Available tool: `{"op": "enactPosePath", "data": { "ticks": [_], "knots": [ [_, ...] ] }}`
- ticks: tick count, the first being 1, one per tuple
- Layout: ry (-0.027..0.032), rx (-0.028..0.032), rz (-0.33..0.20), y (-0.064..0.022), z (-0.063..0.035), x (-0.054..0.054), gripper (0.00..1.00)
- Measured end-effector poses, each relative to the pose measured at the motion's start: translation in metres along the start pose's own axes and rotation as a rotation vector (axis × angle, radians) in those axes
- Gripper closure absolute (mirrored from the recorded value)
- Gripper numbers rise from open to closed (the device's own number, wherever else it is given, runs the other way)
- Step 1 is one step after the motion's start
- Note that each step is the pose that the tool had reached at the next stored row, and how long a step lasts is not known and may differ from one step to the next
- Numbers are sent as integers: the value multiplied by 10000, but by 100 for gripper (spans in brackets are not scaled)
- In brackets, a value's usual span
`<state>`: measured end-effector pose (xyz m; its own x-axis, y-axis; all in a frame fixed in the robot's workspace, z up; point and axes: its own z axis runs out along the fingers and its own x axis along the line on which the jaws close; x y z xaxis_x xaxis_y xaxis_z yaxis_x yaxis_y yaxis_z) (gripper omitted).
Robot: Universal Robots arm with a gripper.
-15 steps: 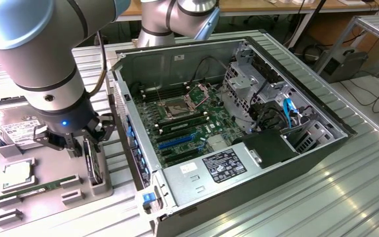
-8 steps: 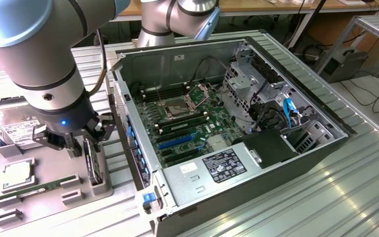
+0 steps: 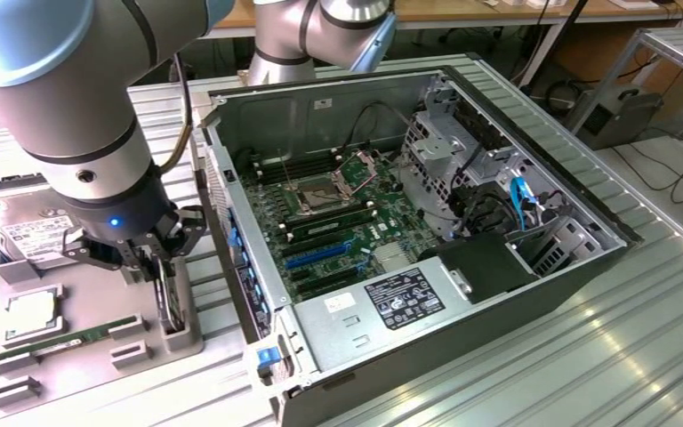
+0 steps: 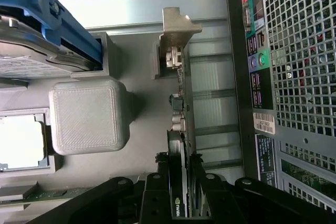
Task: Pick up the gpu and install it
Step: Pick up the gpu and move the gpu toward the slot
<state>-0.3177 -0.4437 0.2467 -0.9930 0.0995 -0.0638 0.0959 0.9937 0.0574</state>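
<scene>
1. The gpu (image 3: 172, 301) stands on its long edge in a slot of the gray holder tray (image 3: 140, 356), on the exterior view's left, just beside the outer wall of the open computer case (image 3: 437, 222) and still outside it.
2. In the wrist view the gpu (image 4: 182, 124) shows edge-on. It is a thin, dark board with small metal connectors along it.
3. A silvery metal end bracket (image 4: 177, 27) with a bent tab closes the end of the card farthest from the gripper.
4. A small green logo shows on the card's face, down between the fingers.
5. The gripper (image 3: 156, 267) sits on the card's upper edge. In the wrist view the gripper (image 4: 180, 171) has 2 black fingers (image 4: 159, 190) pressed against the 2 opposite faces of the card, so it is clamped on the card.
6. The case's perforated rear panel (image 4: 294, 77), with its coloured audio ports, lies close alongside the card.
7. A hard drive (image 3: 15, 233), a square processor (image 3: 31, 313) and a narrow green RAM stick (image 3: 63, 342) also sit on the tray.
8. Inside the case, the motherboard (image 3: 341, 222) lies exposed.
</scene>
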Motion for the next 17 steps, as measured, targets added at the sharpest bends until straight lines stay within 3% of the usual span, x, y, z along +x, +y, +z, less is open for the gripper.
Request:
{"op": "enactPosePath", "data": {
  "ticks": [6, 10, 16, 17],
  "knots": [
    [-2, -4, -16, -1, 1, 0, 73],
    [16, -24, -316, -2, 0, -1, 73],
    [74, -42, -659, -3, -40, -20, 74],
    [114, -46, -698, -6, -83, -36, 74]
  ]
}}
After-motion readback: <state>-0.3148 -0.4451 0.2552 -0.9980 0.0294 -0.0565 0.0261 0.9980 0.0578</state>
